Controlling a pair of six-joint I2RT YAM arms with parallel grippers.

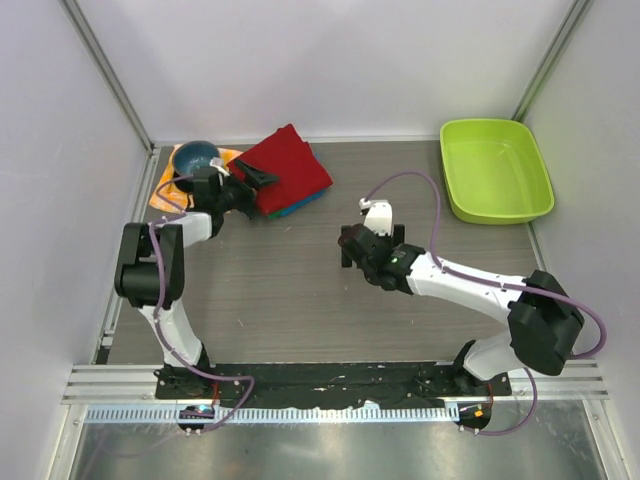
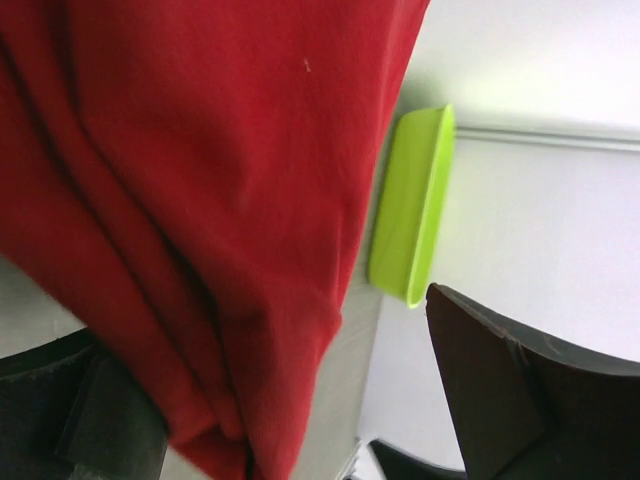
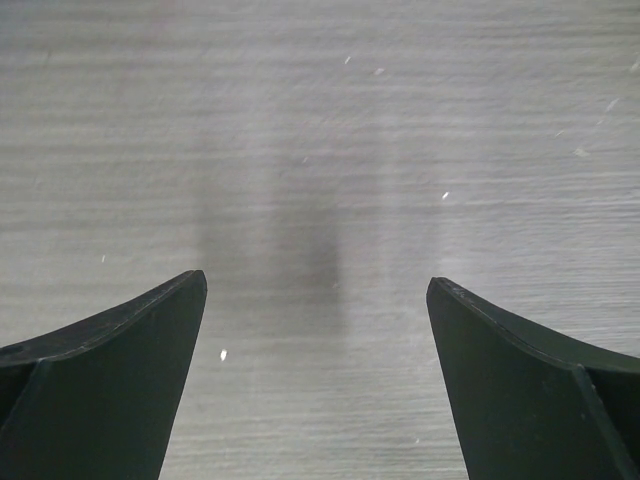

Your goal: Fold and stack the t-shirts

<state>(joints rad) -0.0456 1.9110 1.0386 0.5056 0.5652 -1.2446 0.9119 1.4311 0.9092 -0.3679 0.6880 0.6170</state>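
At the far left of the bench [image 1: 300, 290], the t-shirts lie in a folded stack: the dark red t-shirt [image 1: 288, 163] on top, with a sliver of the green t-shirt [image 1: 310, 199] and the blue t-shirt [image 1: 283, 213] showing along its near edge. The left pincer [image 1: 255, 185] sits at the stack's near-left corner, one dark finger lying over the red cloth.

From the left wrist, the red t-shirt [image 2: 200, 200] fills most of the view in soft folds. It lies below the jaws of the left pincer [image 2: 260, 320], which stand wide apart and are not clamped on anything. The cloth shows next to the left finger [image 2: 60, 420] and stays well clear of the right finger [image 2: 520, 390]. Beyond it the lime green tub [image 2: 410, 210] shows edge-on.

The right pincer [image 1: 348, 250] hovers near the middle of the bench, well apart from the stack. Its jaws are also spread wide — the right wrist view shows only bare wood-grain bench [image 3: 320, 120] between the tips of the right pincer [image 3: 315, 290].

Just left of the stack, a blue bowl [image 1: 197, 157] rests on an orange checked cloth [image 1: 163, 192]. The lime green tub [image 1: 495, 170] stands at the far right corner.
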